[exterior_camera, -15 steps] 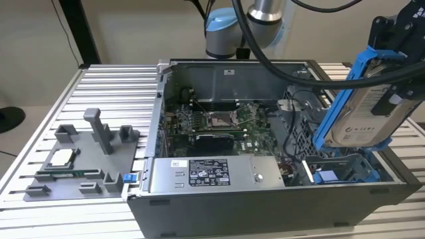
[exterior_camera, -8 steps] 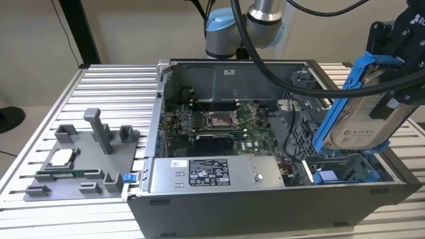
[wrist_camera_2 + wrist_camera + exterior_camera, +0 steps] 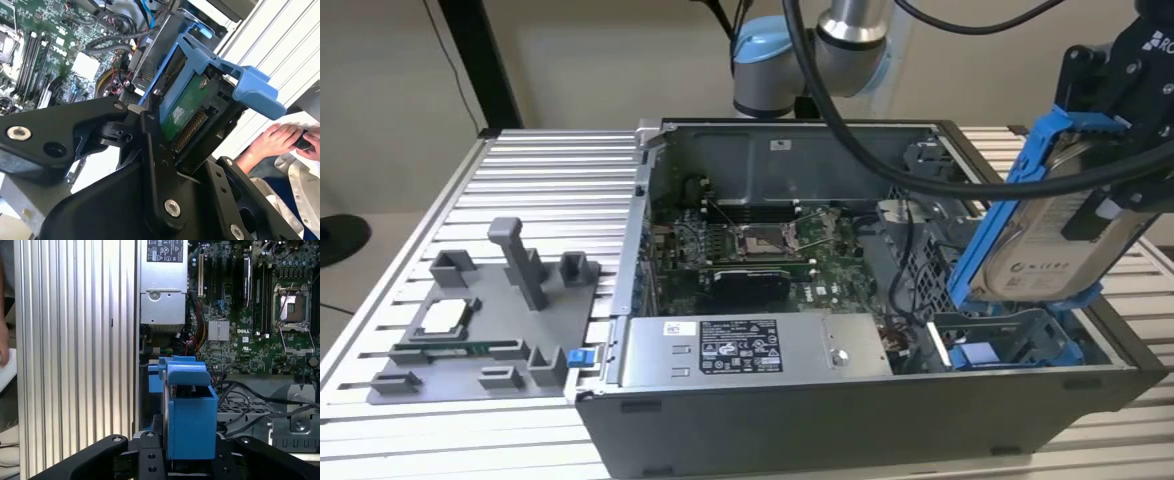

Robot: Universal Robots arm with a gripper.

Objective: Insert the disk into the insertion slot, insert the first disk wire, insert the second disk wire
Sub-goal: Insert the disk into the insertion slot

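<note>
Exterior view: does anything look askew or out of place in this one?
The disk hangs tilted in the gripper above the insertion slot, not seated. Otherwise nothing odd, except a person's hand close by in the second wrist view.

One disk point(image 3: 1047, 250); one insertion slot point(image 3: 1014, 340); one power-supply box point(image 3: 740, 350); one motherboard point(image 3: 761, 250).

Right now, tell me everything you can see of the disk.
The disk is a silver-grey metal hard drive with a white label, clipped in a bright blue plastic carrier frame. The second wrist view shows a green circuit board on one face. It is in the air, standing nearly on end and tilted, clamped by the black gripper, over the open computer case at the exterior view's right. Its lower end hangs just above the insertion slot, not yet seated.
</note>
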